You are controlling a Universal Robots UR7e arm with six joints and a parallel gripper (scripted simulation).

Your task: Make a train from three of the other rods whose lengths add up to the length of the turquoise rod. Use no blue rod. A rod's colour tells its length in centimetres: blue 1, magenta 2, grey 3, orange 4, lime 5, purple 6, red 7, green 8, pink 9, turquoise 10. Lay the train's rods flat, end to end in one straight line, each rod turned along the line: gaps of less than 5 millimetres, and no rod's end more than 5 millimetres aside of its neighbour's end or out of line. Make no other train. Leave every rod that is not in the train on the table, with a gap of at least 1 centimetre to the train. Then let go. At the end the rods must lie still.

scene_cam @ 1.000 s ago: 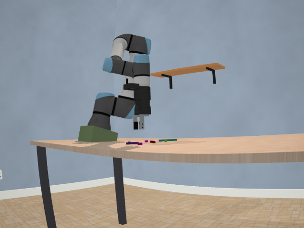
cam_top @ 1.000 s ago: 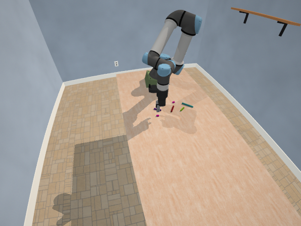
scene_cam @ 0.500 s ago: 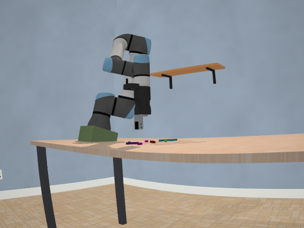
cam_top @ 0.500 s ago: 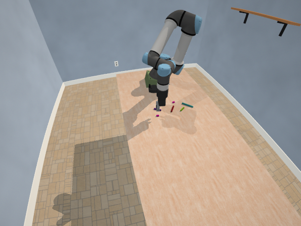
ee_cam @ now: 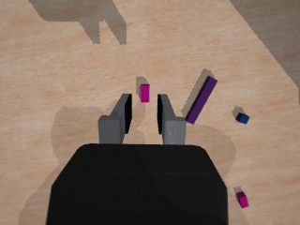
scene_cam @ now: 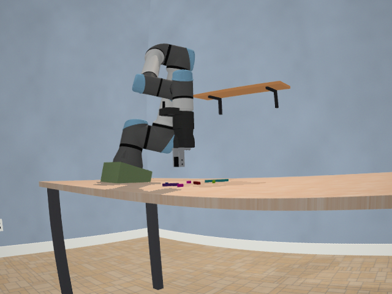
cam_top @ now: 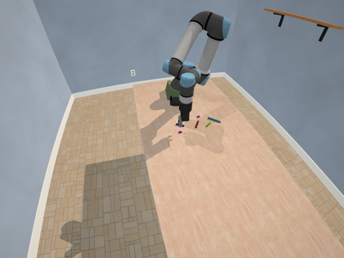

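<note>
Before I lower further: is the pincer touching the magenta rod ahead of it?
Apart. The exterior view shows the pincer hanging above the table, with wall visible under the fingertips; the magenta rod lies flat.

Scattered coloured rods (cam_top: 196, 123) lying flat

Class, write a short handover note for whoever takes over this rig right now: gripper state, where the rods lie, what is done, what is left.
Gripper: partly open, empty, hovering above the table, lined up over a short magenta rod.
Nearby: long purple rod, tiny blue cube rod, second magenta rod.
Farther off: red rod, lime rod, long turquoise rod.
Done: no train laid.
Left: likely join purple and both magentas end to end, then release.
</note>
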